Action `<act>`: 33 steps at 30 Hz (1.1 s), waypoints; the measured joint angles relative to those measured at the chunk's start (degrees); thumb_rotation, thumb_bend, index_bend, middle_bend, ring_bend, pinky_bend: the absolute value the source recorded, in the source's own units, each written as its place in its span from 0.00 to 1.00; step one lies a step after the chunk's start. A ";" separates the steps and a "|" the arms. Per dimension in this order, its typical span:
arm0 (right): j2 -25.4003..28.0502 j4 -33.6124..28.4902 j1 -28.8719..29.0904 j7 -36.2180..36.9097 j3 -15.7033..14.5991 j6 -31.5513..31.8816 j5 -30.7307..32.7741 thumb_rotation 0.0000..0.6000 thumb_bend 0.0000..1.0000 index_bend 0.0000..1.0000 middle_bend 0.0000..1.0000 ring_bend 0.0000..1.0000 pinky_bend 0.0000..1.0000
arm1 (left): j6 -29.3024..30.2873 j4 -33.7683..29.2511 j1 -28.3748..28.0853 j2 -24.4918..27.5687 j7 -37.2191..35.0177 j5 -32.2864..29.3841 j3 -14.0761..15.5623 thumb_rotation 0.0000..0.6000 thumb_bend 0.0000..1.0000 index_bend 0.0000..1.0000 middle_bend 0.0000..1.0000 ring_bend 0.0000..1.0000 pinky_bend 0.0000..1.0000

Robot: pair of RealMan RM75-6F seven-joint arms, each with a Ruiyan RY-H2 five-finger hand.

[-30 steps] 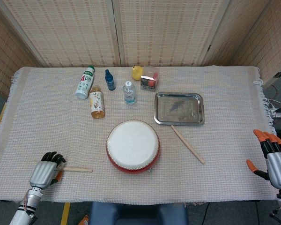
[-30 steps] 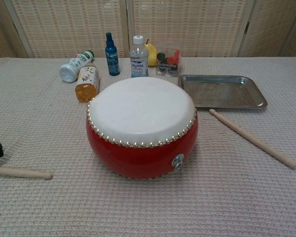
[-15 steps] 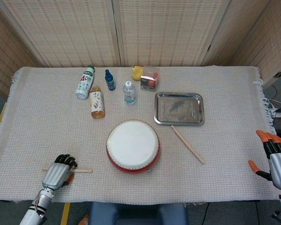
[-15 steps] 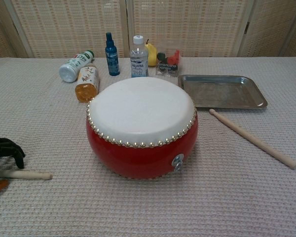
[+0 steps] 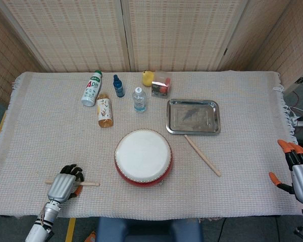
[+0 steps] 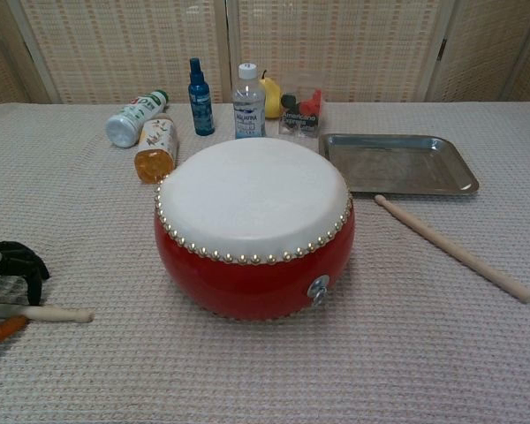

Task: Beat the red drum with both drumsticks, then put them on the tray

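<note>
**Left hand over one drumstick, the other stick lying free by the tray**

The left hand (image 5: 64,185) sits at the near left corner of the table, lying over a drumstick (image 5: 87,183). Its dark fingers (image 6: 19,261) curl down over the far side of the stick, and an orange thumb tip shows on the near side; the stick's ends poke out on both sides of the hand in the head view. Whether the fingers actually clamp the stick I cannot tell. The stick lies flat on the cloth, well left of the red drum (image 6: 254,231).

The right hand (image 5: 296,168) is at the far right edge, off the table, fingers spread apart and holding nothing.

The second drumstick (image 5: 202,155) lies on the cloth to the right of the drum, slanting, with its far tip just beside the near edge of the tray (image 5: 193,129). The drum stands upright at the middle front, white skin up.

A cream woven cloth (image 5: 252,111) covers the table, fringed at the sides. Behind it stands a folding screen of woven panels (image 5: 171,30).

The metal tray holds nothing but its own reflections. Along the back are a white bottle (image 5: 91,88) and an orange bottle (image 5: 104,110), both lying down, a small blue bottle (image 5: 118,85) and a water bottle (image 5: 138,99) standing, a yellow object (image 5: 148,77), and a clear box (image 5: 162,83) with something red inside.
</note>
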 measured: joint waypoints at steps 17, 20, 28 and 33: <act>0.05 -0.27 -0.21 -0.11 -0.04 0.04 0.12 1.00 0.19 0.05 0.11 0.02 0.13 | -0.44 0.85 -0.06 -0.43 0.21 -0.19 0.45 1.00 0.39 0.46 0.26 0.13 0.17; 0.10 -0.31 -0.21 -0.12 -0.01 0.07 0.11 1.00 0.19 0.05 0.11 0.02 0.14 | -0.57 1.13 -0.11 -0.69 -0.01 -0.41 0.31 1.00 0.39 0.50 0.27 0.13 0.17; 0.14 -0.36 -0.12 0.00 0.08 -0.11 0.17 1.00 0.19 0.05 0.11 0.02 0.14 | 2.39 2.55 0.53 -1.64 -4.79 0.53 -0.63 1.00 0.40 0.69 0.48 0.32 0.33; 0.11 -0.42 0.21 -0.03 0.14 -0.42 -0.08 1.00 0.19 0.05 0.11 0.02 0.14 | 5.17 2.12 1.42 -1.33 -15.17 1.30 -1.77 1.00 0.41 0.69 0.52 0.37 0.40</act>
